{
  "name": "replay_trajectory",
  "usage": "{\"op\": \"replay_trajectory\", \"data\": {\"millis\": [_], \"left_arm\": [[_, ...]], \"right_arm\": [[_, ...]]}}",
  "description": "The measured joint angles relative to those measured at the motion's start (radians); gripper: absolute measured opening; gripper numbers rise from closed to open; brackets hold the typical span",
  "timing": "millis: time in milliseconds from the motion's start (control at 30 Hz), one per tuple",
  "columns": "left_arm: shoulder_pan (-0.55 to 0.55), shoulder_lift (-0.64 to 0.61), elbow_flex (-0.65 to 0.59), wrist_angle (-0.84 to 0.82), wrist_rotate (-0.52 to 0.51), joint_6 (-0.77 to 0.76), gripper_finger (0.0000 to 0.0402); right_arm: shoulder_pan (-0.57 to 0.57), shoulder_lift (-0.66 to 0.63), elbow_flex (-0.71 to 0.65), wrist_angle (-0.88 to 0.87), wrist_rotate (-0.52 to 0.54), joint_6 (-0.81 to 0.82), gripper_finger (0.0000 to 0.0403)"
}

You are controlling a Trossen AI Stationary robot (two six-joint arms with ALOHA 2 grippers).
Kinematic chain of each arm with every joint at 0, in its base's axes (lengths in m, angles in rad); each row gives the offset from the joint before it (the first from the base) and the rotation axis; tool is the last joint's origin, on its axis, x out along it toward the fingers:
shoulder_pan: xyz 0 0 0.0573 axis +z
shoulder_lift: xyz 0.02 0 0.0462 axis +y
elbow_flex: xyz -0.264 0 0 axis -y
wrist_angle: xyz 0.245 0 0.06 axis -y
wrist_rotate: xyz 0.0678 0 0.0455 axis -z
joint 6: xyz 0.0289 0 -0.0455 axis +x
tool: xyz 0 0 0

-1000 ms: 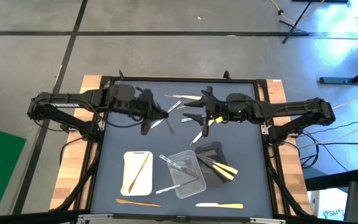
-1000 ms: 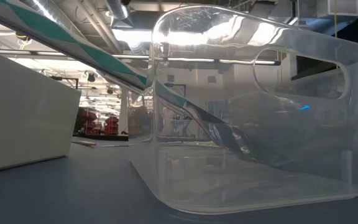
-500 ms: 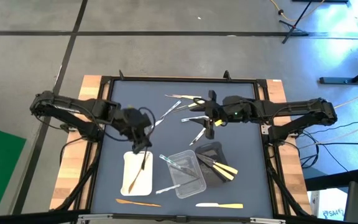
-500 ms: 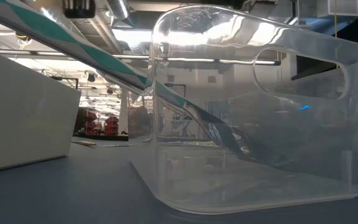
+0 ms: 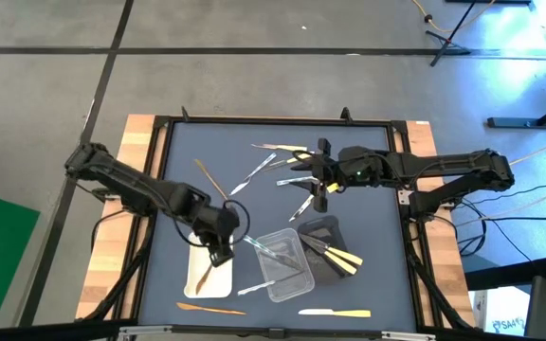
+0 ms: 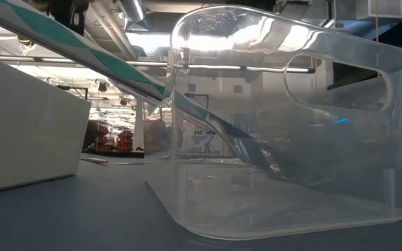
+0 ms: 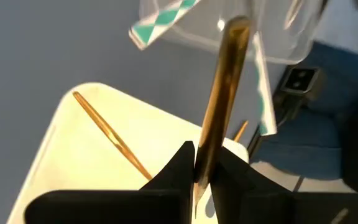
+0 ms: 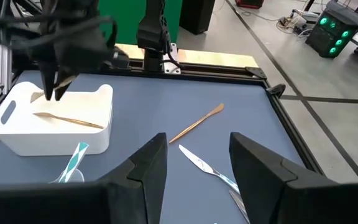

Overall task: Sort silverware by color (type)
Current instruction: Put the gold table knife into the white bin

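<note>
My left gripper (image 5: 218, 252) hangs over the white tray (image 5: 197, 242) at the near left, shut on a brown wooden utensil (image 7: 224, 87). Another wooden utensil (image 7: 107, 134) lies flat in that tray. My right gripper (image 8: 197, 180) stands open above the table's far middle, over loose silvery utensils (image 5: 297, 178). A clear tray (image 5: 294, 275) holds clear utensils (image 5: 263, 248). The black tray (image 5: 325, 227) beside it holds cream ones (image 5: 337, 256). One more wooden utensil (image 5: 211, 178) lies on the mat. My left gripper pinches the wooden utensil's shaft (image 7: 199, 167) between its two fingers. The fingers slant down from above, and the utensil lies crosswise between them, its rounded end (image 7: 235, 28) sticking out to the side. It hangs clear above the white tray.
Loose utensils lie near the front edge: a wooden one and a cream one (image 5: 335, 312). More lie at the far middle (image 5: 278, 149). In the low view the clear tray (image 6: 285, 139) fills the front, with the white tray (image 6: 26, 139) at its left.
My left gripper has swung from the table's far middle toward the near edge and come down over the white tray, tipping to point downward and rolling, shut on the wooden utensil all the way. The wooden utensil on the mat, under the arm before, now shows.
</note>
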Motion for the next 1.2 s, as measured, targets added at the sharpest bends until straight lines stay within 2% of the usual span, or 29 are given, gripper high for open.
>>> {"op": "replay_trajectory", "data": {"millis": [333,733,1200], "left_arm": [[-0.013,0.132,0.0,-0.001,0.081,0.004,0.0025],[-0.014,0.135,-0.092,-0.002,0.06,-0.068,0.0025],[-0.014,0.135,-0.097,0.001,-0.03,-0.074,0.0037]], "right_arm": [[0.0,0.0,0.0,-0.015,-0.002,0.0,0.0163],[0.0,0.0,0.0,-0.031,-0.002,0.0,0.0163],[0.0,0.0,0.0,-0.03,-0.003,0.0,0.0163]]}}
